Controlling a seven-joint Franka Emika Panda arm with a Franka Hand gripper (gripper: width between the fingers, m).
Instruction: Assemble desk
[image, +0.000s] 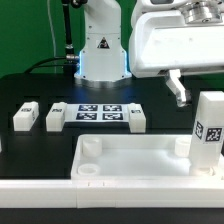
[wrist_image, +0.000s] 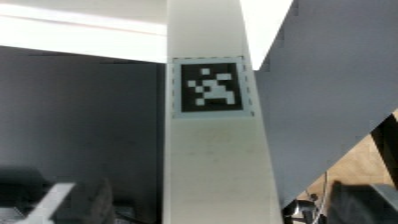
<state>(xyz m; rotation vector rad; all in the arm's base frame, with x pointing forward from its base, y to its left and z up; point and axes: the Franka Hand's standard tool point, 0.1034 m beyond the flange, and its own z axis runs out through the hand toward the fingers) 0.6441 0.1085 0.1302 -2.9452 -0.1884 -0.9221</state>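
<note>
The white desk top (image: 130, 165), a tray with a raised rim, lies at the front of the black table. One white leg (image: 208, 130) stands upright at its right end in the exterior view, with its tag facing forward. My gripper (image: 192, 95) is at the top of this leg, and one finger (image: 178, 88) shows beside it. In the wrist view the tagged leg (wrist_image: 214, 120) runs between the fingers (wrist_image: 329, 205), with dark gaps on both sides. The gripper (wrist_image: 205, 207) is open. Three more legs lie behind the top, two to the left (image: 25, 115) (image: 55, 117) and one further right (image: 137, 117).
The marker board (image: 95, 112) lies flat behind the desk top, between the loose legs. The robot's base (image: 100, 50) stands at the back centre with cables beside it. The desk top has round sockets in its corners (image: 88, 170).
</note>
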